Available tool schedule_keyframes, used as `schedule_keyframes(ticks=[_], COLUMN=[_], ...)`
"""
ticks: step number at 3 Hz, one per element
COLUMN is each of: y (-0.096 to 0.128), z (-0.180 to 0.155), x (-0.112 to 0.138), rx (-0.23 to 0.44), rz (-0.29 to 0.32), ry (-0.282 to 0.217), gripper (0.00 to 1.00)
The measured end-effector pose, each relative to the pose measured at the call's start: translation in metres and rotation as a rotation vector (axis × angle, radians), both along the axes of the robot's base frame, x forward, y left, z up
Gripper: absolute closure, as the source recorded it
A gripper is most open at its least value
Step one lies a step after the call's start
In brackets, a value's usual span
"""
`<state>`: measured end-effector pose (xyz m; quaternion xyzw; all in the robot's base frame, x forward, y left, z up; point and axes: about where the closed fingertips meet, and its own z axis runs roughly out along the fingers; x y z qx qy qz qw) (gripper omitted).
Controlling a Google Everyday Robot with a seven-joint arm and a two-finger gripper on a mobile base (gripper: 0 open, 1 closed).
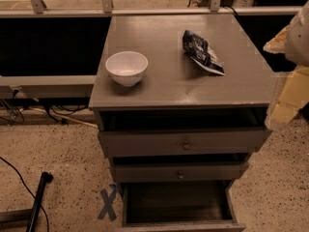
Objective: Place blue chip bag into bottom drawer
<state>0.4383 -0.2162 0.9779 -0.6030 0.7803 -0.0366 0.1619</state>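
Floor [53, 149]: speckled stone spreads out around the furniture, and you see it on both sides.
Bench [169, 76]: a grey-brown wooden unit with a flat top and three drawers stacked below it, filling the middle of your view.
Bottom drawer [181, 225]: the lowest and deepest one stands pulled well out toward you, its dark interior open to view.
Upper drawers: the top drawer [145, 144] and the middle drawer [145, 173] are shallower, each with a small round knob and a dark gap above its front.
Claw [285, 108]: a pale, blurred shape at the right edge, beside the bench's right front corner and well apart from the bag. You cannot tell how it is set or whether it has hold of anything.
White bowl [126, 67]: it sits upright on the left half of the bench top, near the front.
Blue chip bag [202, 52]: crinkled navy foil with white lettering, lying flat on the right half of the bench top, apart from the bowl and outside every drawer.
Tape cross [108, 203]: a blue X is stuck to the floor just left of the bottom drawer.
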Motion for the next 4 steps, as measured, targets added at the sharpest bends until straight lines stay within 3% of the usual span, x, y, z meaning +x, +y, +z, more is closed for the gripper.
schedule_keyframes(ticks=[1, 2, 3, 4], y=[0.000, -0.001, 0.000, 0.006], z=[0.000, -0.007, -0.023, -0.039], x=[0.000, 0.027, 0.084, 0.148], rx=[0.000, 0.038, 0.072, 0.173], rz=[0.000, -0.052, -0.089, -0.115], ry=[0.000, -0.049, -0.125, -0.213], gripper=[0.00, 0.00, 0.00, 0.00])
